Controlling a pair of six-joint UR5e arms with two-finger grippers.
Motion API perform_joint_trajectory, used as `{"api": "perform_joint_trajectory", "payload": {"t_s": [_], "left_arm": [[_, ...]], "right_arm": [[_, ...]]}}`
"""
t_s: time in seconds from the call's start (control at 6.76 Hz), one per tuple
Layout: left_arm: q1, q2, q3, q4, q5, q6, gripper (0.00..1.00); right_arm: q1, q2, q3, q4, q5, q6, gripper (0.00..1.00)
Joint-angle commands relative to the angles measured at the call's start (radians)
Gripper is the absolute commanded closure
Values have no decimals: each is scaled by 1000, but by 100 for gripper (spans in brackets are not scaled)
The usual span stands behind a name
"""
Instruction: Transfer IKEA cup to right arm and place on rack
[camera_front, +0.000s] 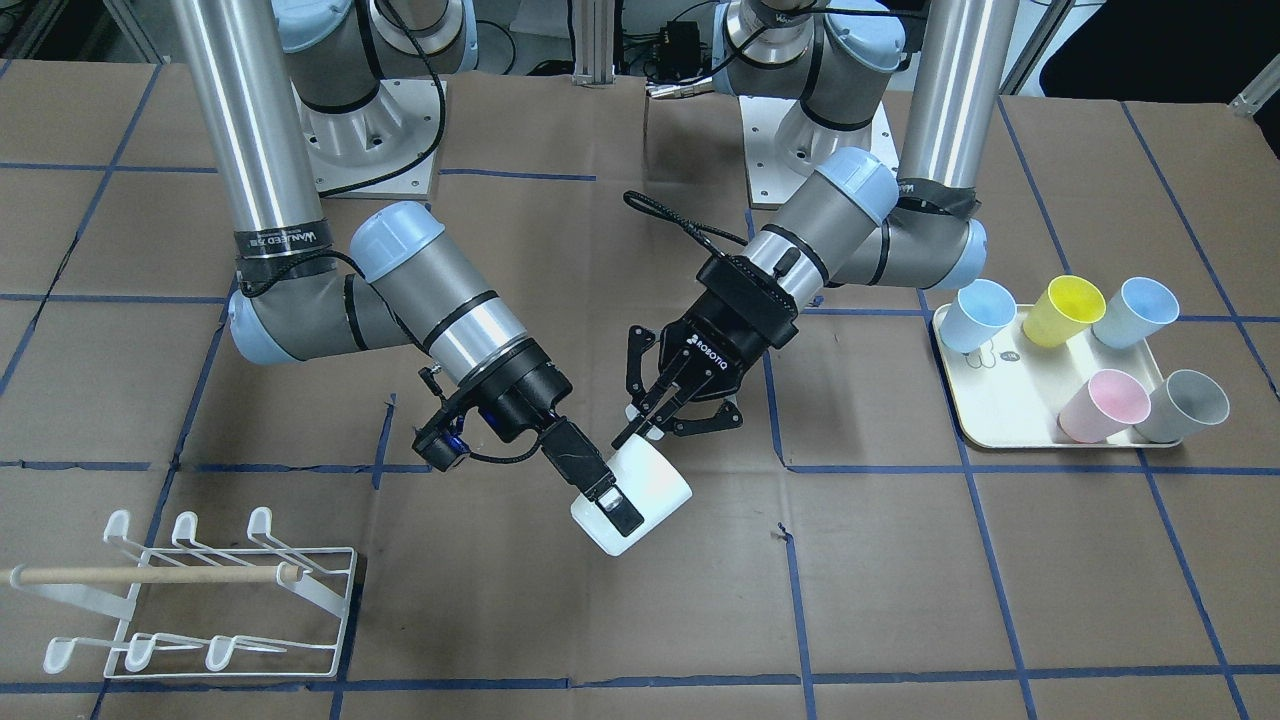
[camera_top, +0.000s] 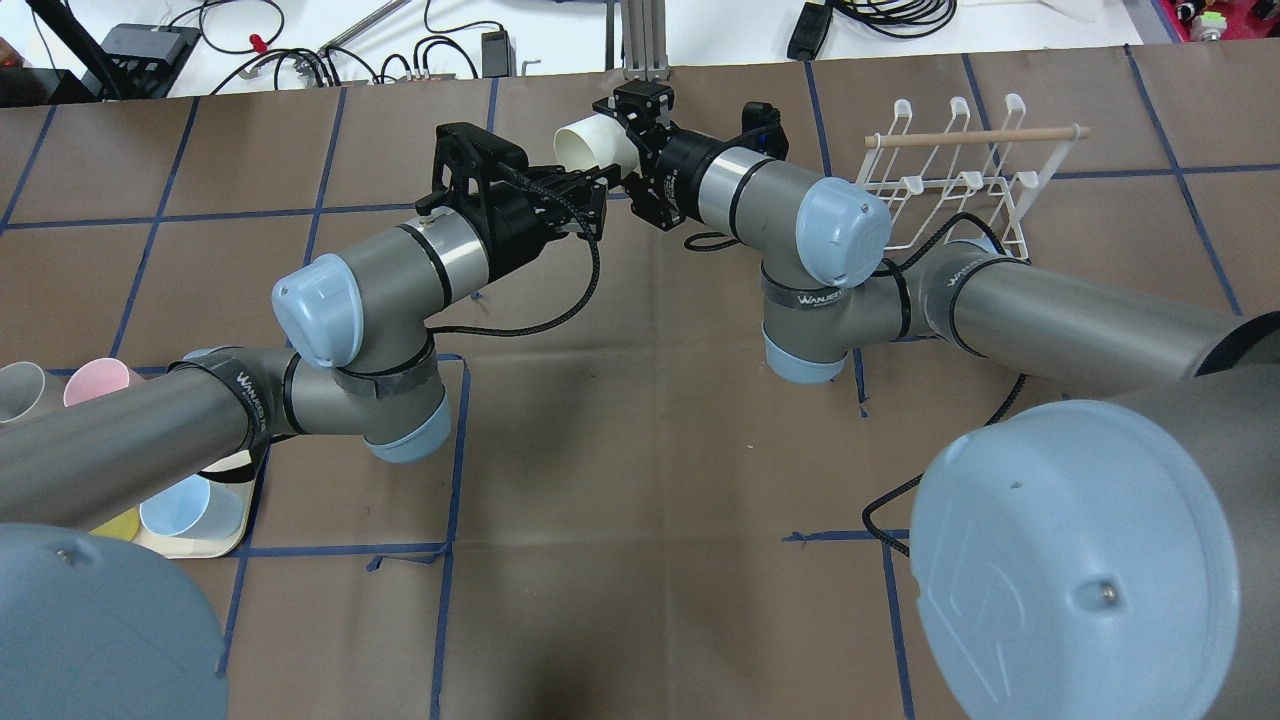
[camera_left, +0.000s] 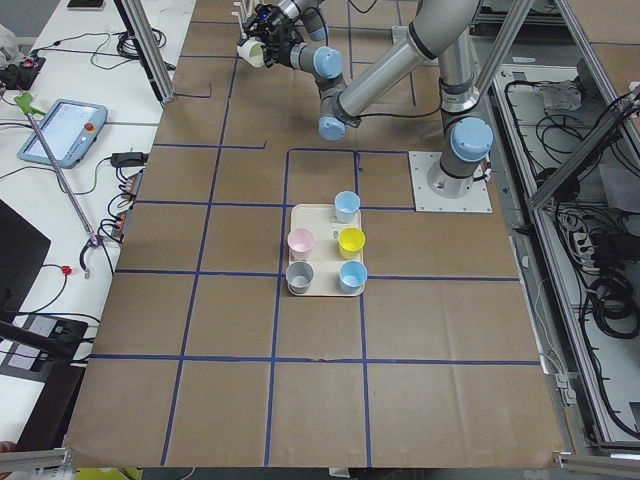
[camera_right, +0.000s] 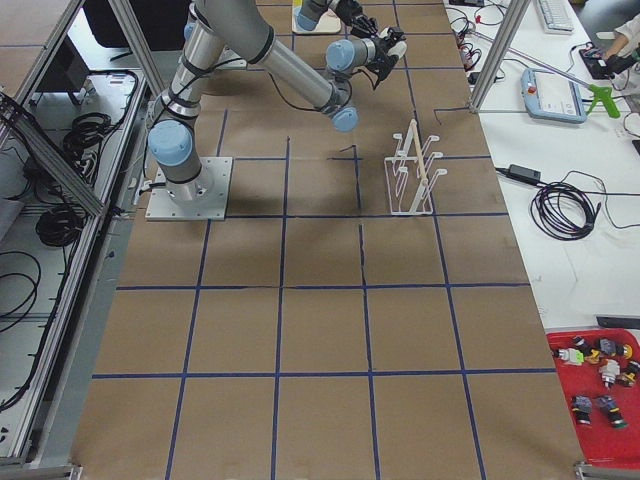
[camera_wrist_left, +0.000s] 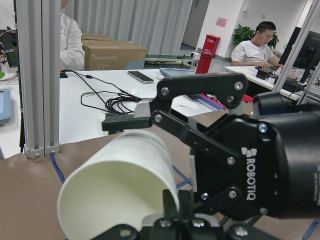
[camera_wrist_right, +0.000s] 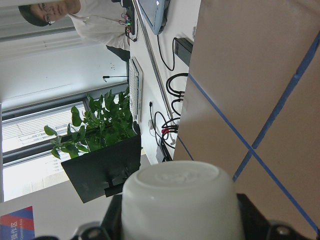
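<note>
White wire forms the rack (camera_front: 160, 575), which stands at the lower left of the front-facing view, well apart from the action. Next along, the right arm (camera_front: 440, 290) reaches down to mid-table. The right gripper (camera_front: 615, 505) has its jaws closing across the body of the cup (camera_front: 655, 478), one finger lying along the wall near the base. The cup is white, tipped on its side and held above the table (camera_front: 900, 580). Its mouth is turned toward the left gripper (camera_front: 640, 425), whose jaws pinch the rim, and only that gripper holds it so far.

The risk, as I judge it, lies in the release. If the left jaws part before the right grip is firm, the smooth tapered wall could slide out and the cup drop. If either arm pulls while both hold, the cup could twist or be wrenched loose.

Farther right, a cream tray (camera_front: 1000, 400) carries five coloured cups (camera_front: 1065, 310), well apart from the hand-over. The left gripper does not block the way to the rack, but the upright prongs will likely demand that the cup be turned.
</note>
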Motion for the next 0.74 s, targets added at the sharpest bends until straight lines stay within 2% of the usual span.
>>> {"api": "perform_joint_trajectory", "payload": {"t_s": [0.0,0.15,0.3,0.44,0.59], "left_arm": [[0,0,1,3,2,-11,97],[0,0,1,16,5,-20,81],[0,0,7,18,5,-32,39],[0,0,9,18,3,-37,22],[0,1,9,18,2,-65,17]], "right_arm": [[-1,-4,4,0,2,-8,45],[-1,-7,4,1,2,-8,47],[-1,-7,6,1,2,-8,47],[-1,-7,4,1,3,-8,47],[-1,-7,4,1,3,-8,47]]}}
